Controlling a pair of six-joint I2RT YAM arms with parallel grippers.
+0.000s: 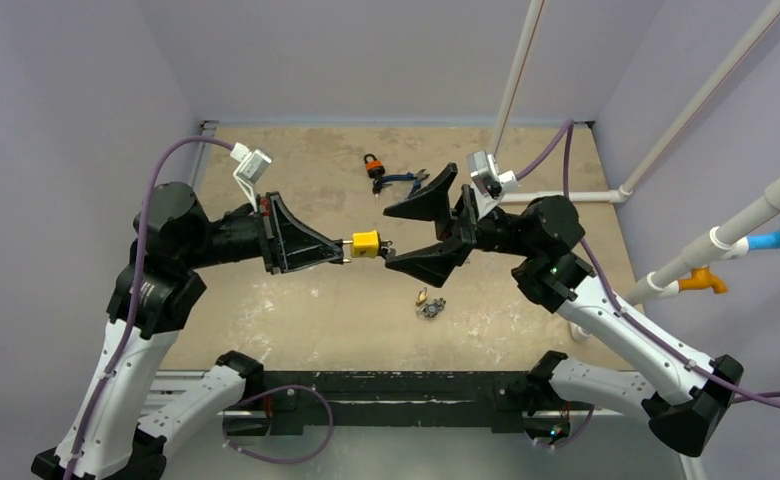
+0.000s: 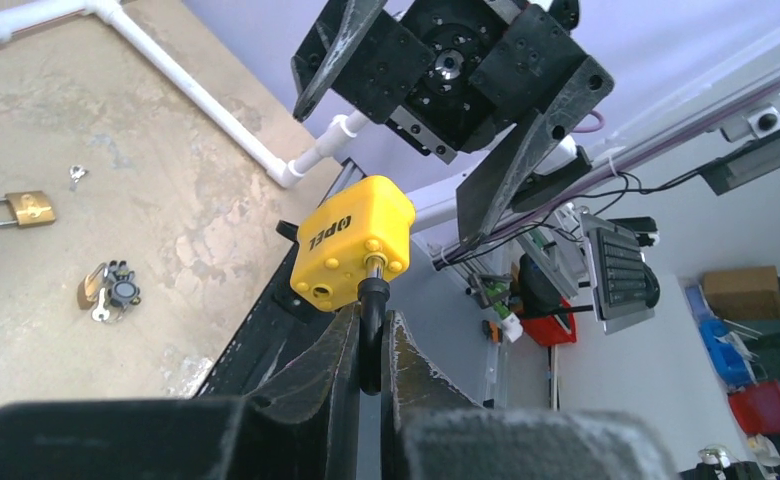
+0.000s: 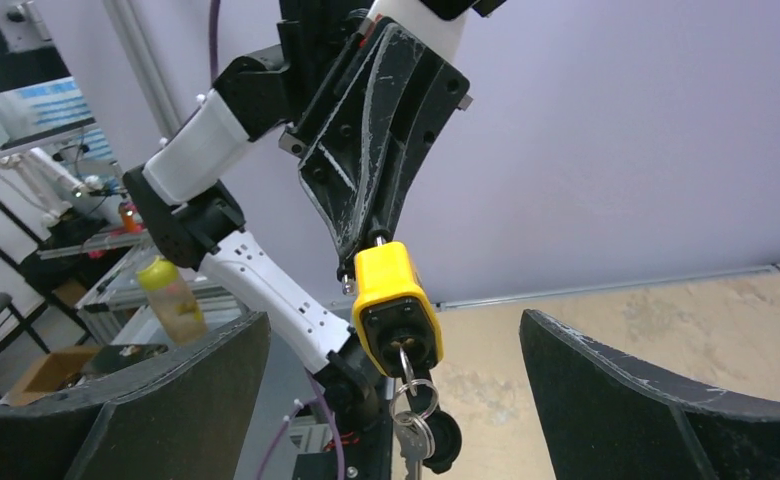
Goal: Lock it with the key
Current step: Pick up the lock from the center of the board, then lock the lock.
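A yellow padlock [image 1: 366,243] hangs in the air between the two arms. My left gripper [image 1: 344,250] is shut on its black shackle [image 2: 371,320], and the yellow body [image 2: 351,242] sticks out past the fingertips. A key [image 3: 403,362] sits in the keyhole at the lock's free end [image 3: 396,305], with a ring and spare keys [image 3: 416,425] dangling below it. My right gripper [image 1: 398,233] is open wide, its jaws on either side of the key end without touching it; it also shows in its own wrist view [image 3: 396,340].
An orange-and-black padlock [image 1: 373,166] and blue-handled pliers [image 1: 406,183] lie at the back of the table. A small brass lock with keys [image 1: 429,304] lies near the front; in the left wrist view it shows [image 2: 108,290], and another brass padlock [image 2: 21,209] lies there too. White pipes [image 1: 566,197] run along the right.
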